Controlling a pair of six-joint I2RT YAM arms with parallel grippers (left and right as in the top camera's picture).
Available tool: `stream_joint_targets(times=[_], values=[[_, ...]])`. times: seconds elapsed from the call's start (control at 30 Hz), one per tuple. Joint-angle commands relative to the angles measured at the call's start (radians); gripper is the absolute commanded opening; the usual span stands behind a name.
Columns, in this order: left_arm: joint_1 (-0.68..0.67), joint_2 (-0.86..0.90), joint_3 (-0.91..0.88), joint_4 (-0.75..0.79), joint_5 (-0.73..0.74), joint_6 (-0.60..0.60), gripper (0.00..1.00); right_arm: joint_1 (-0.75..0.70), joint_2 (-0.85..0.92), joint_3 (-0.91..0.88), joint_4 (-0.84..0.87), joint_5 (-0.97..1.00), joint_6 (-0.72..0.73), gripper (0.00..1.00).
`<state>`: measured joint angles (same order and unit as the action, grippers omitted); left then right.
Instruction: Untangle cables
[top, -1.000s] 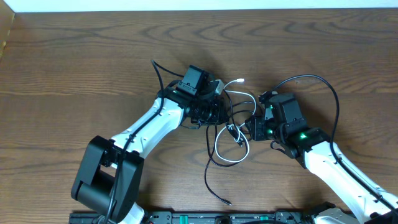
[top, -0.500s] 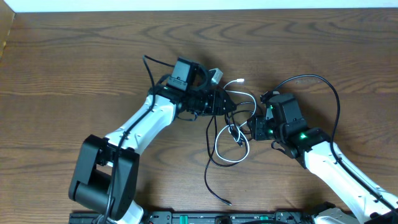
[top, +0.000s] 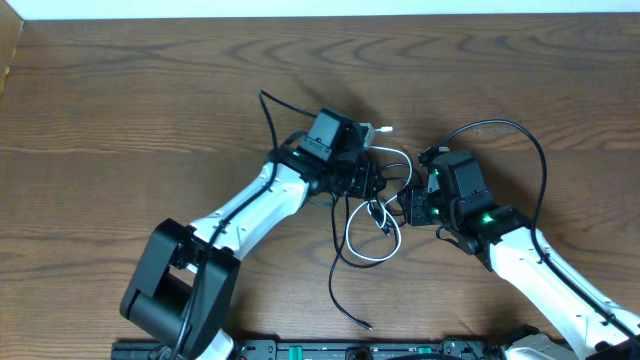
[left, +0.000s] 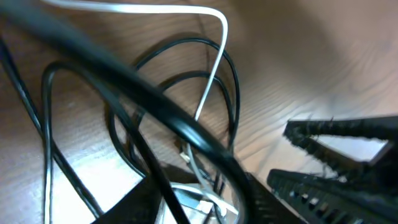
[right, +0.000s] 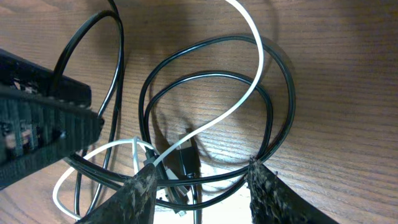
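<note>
Cables (right: 211, 75) sit mid-table in one knot between the two grippers, on the wood table (top: 150, 100). Nearest us on the overhead view, a black cable (top: 366, 324) runs its free end out of the knot toward the robot's base and lies loose on the wood. Just beyond it the white cable (top: 372, 262) makes a round loop that overlaps black strands. Next is the knot proper. On the right wrist view we see two black loops, one nested inside the other. The white cable crosses over both and curls into a smaller loop low on the left. Right gripper (right: 200, 186): fingertips spread, black and white strands run across the gap, and neither pad visibly presses on them, so we read it as not clamped. Left gripper (top: 372, 182) sits on the opposite side, its tips right at the knot and close to the right gripper's. Its wrist view is blurred and a thick black strand cuts across it, so we cannot tell whether its fingers are apart or pinching anything. Farthest out, the white cable's plug end (top: 387, 129) lies just beyond the left gripper, flat on the wood.
</note>
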<state>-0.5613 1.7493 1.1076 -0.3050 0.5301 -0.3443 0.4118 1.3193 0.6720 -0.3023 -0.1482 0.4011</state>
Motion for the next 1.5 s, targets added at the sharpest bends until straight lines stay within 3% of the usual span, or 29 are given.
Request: stream_joint_targets(times=[0.0,0.03,0.17,0.33,0.57,0.9,1.0,1.17,1.47], values=[[0.006,0.011,0.01,0.006,-0.052,0.006,0.14,0.002,0.006,-0.002,-0.001,0.006,-0.005,0.45],[0.011,0.005,0.01,0.006,-0.052,0.006,0.08,0.002,0.006,-0.002,-0.001,0.006,-0.005,0.45],[0.047,-0.055,0.01,0.01,-0.004,0.006,0.07,0.002,0.006,-0.002,0.009,-0.026,-0.005,0.46],[0.101,-0.206,0.011,0.027,0.163,-0.01,0.07,0.002,0.006,-0.002,0.107,-0.158,-0.006,0.46],[0.106,-0.331,0.011,0.023,0.19,-0.03,0.07,0.002,0.006,-0.002,0.227,-0.274,-0.006,0.45],[0.107,-0.365,0.011,0.058,0.218,-0.061,0.08,0.002,0.006,-0.002,0.201,-0.36,-0.01,0.39],[0.107,-0.365,0.011,0.058,0.218,-0.061,0.08,0.002,0.006,-0.002,0.18,-0.351,-0.023,0.29],[0.111,-0.365,0.011,0.061,0.219,-0.061,0.07,0.002,0.007,-0.002,0.117,-0.245,-0.021,0.23],[0.154,-0.366,0.011,0.061,0.222,-0.061,0.08,0.002,0.007,-0.002,0.006,-0.288,-0.033,0.21]])
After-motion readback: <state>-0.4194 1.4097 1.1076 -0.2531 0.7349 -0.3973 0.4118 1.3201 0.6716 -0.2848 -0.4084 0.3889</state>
